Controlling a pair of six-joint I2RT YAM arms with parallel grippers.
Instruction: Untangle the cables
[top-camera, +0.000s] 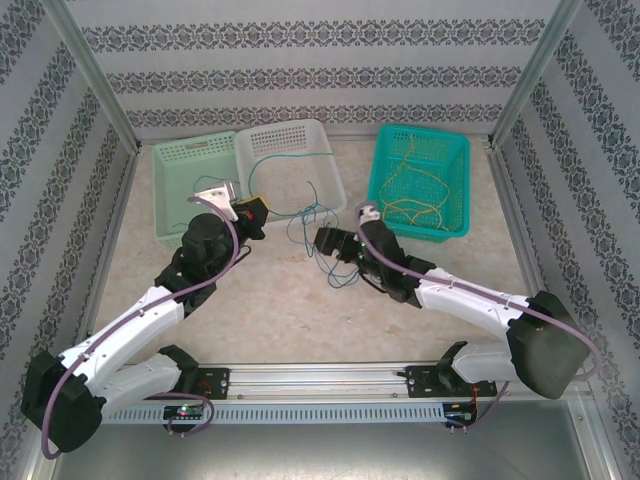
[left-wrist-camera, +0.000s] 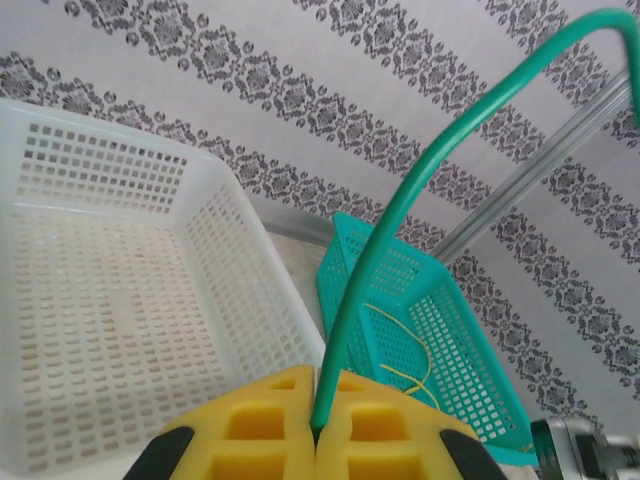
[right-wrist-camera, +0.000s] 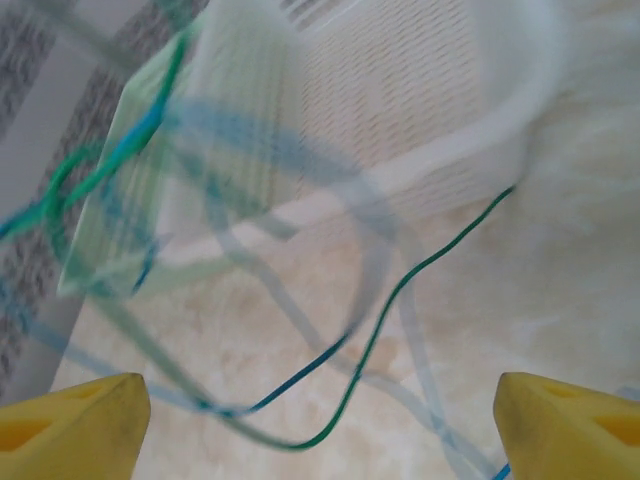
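Between white basket (top-camera: 333, 165) and teal basket (top-camera: 377, 165), cables (top-camera: 312, 228) hung knotted in air. Left hand (left-wrist-camera: 316, 420) pinched green cable (left-wrist-camera: 385, 225) (arching upward); right hand (right-wrist-camera: 320, 420) spread over loops. Step, likely: pulling strands apart. Next move called for right hand closing on blue cable (right-wrist-camera: 300, 378).

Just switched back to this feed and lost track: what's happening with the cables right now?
The left arm has its jaws shut on a green cable, held up by the white basket. The right arm has its jaws open over blue and green strands hanging in the air, holding nothing. Yellow cables lie in the teal basket.
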